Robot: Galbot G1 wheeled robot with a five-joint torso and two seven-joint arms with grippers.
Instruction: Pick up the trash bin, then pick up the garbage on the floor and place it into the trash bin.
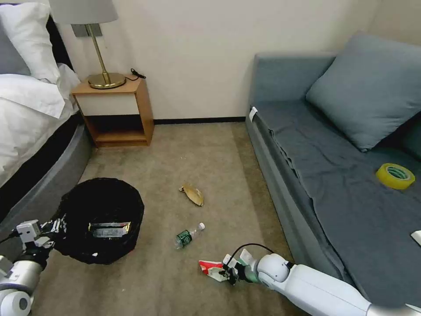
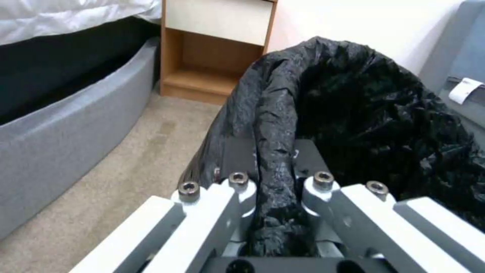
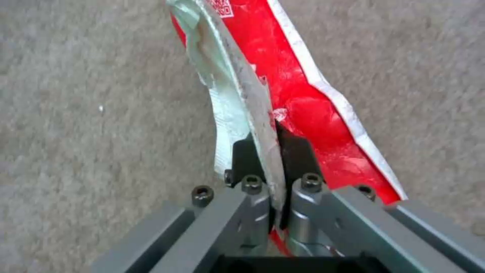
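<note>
Carton point(image 1: 209, 267) pinched in right tool point(image 1: 229, 273) low over the carpet, long axis running away from it, well right of bin point(image 1: 101, 219), gripped at rim by left tool point(image 1: 56, 227).

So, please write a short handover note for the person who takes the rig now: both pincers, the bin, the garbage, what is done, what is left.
Left pincer: shut on the rim of the trash bin, beside the bed.
Right pincer: shut on the red-and-white carton, low over the carpet in front of the sofa.
Done: bin gripped; a gold-yellow wrapper already lies inside it; carton gripped.
Left: put the carton into the bin, then collect the clear bottle and the tan scrap, both on the carpet between bin and sofa.
</note>
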